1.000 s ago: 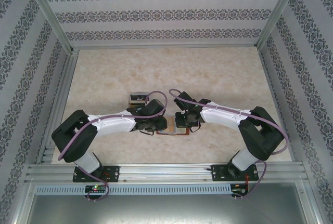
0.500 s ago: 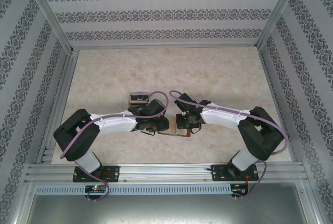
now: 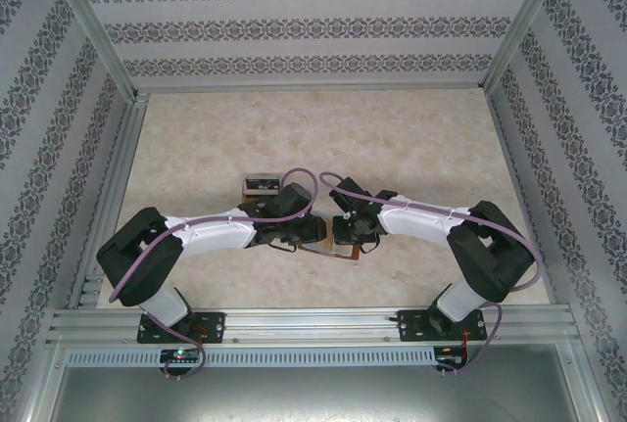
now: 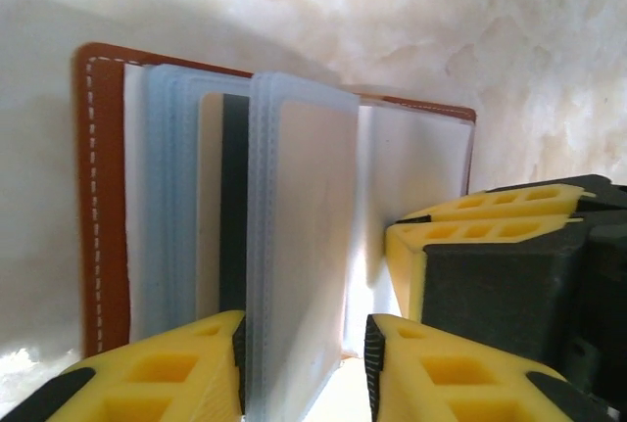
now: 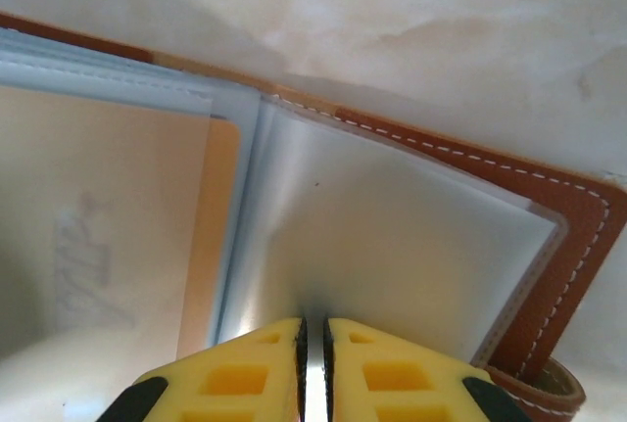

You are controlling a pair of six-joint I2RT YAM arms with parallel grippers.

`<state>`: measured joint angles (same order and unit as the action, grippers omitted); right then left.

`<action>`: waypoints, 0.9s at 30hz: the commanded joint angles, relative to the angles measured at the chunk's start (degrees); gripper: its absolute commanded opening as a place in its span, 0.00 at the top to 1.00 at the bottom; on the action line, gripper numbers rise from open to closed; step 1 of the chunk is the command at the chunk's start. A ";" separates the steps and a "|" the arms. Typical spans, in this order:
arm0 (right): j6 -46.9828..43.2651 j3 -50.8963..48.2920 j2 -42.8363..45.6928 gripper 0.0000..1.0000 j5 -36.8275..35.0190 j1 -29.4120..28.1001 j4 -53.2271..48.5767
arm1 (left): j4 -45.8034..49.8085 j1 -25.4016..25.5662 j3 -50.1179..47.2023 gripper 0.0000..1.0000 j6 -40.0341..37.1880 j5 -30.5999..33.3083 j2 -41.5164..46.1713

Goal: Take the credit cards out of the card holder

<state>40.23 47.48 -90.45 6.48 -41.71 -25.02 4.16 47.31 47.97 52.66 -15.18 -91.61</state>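
The reddish-brown leather card holder [image 4: 98,197] with white stitching lies open on the pale marbled tabletop [image 4: 441,21], its clear blue-grey sleeves [image 4: 294,197] fanned upward. Pale flat rectangular credit cards [image 5: 108,246] sit tucked inside the sleeves.

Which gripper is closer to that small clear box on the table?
Left. The left gripper is just this side of the small clear box, at the card holder's left half; the right gripper pinches its right half, farther away.
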 commanded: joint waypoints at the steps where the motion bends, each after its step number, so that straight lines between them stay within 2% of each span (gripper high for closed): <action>1: 0.46 -0.64 0.52 0.82 -0.57 0.54 0.07 | -1.42 0.77 1.16 0.64 -1.68 -1.31 0.32; 4: 0.34 -0.19 2.16 0.79 -1.42 0.47 -1.12 | 0.35 0.77 1.49 0.68 -1.58 0.04 -0.30; 7: -0.11 0.99 4.77 0.71 -3.14 0.46 -3.87 | 1.47 0.77 1.25 0.70 -1.25 1.62 -0.50; 10: -0.06 1.47 7.30 0.62 -5.06 0.50 -6.23 | 1.81 0.77 0.85 0.71 -1.17 2.59 -0.45; 16: 0.40 1.21 8.51 0.51 -7.93 0.64 -9.82 | 2.14 0.77 1.04 0.71 -1.49 2.65 -1.12; 22: 1.41 -0.15 9.74 0.50 -10.14 0.67 -10.79 | 2.13 0.77 1.69 0.71 -2.05 2.14 -1.99; 27: 1.86 -2.92 8.96 0.61 -8.71 1.32 -7.66 | 2.49 0.77 2.35 0.71 -2.51 1.85 -1.69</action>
<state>41.41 46.57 -81.65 -1.37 -41.23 -33.17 5.06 47.31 48.25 51.83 -13.45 -93.14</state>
